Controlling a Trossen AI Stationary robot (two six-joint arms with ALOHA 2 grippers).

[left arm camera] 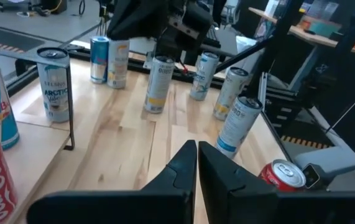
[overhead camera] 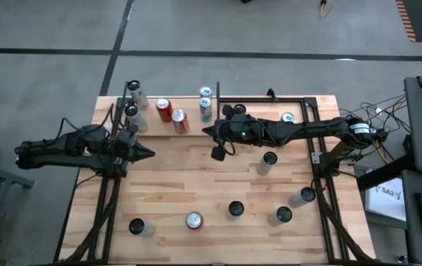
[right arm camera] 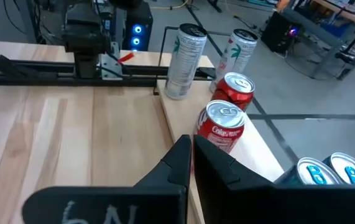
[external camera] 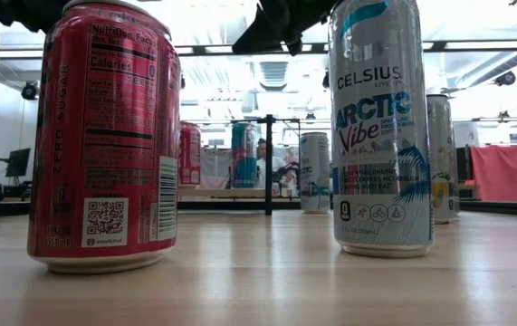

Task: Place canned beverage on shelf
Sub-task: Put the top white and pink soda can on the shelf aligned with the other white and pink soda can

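Observation:
The shelf (overhead camera: 185, 100), a pale panel with thin black rods, lies at the table's far left-centre. Upright on it stand two red cans (overhead camera: 172, 115), two teal cans (overhead camera: 206, 102) and two pale cans (overhead camera: 132, 103). My right gripper (overhead camera: 206, 131) is shut and empty, just on the near side of the shelf; in its wrist view (right arm camera: 189, 152) a Coke can (right arm camera: 222, 126) stands right ahead. My left gripper (overhead camera: 148, 154) is shut and empty at the table's left, pointing toward the right edge. No can is held.
Several loose cans stand upright on the table: one under the right arm (overhead camera: 270, 159), others along the near side (overhead camera: 194, 219) (overhead camera: 235, 209) (overhead camera: 138, 227) and at the right (overhead camera: 303, 196). Black frame rails (overhead camera: 318, 148) run along both sides. The table's middle (overhead camera: 188, 177) is bare.

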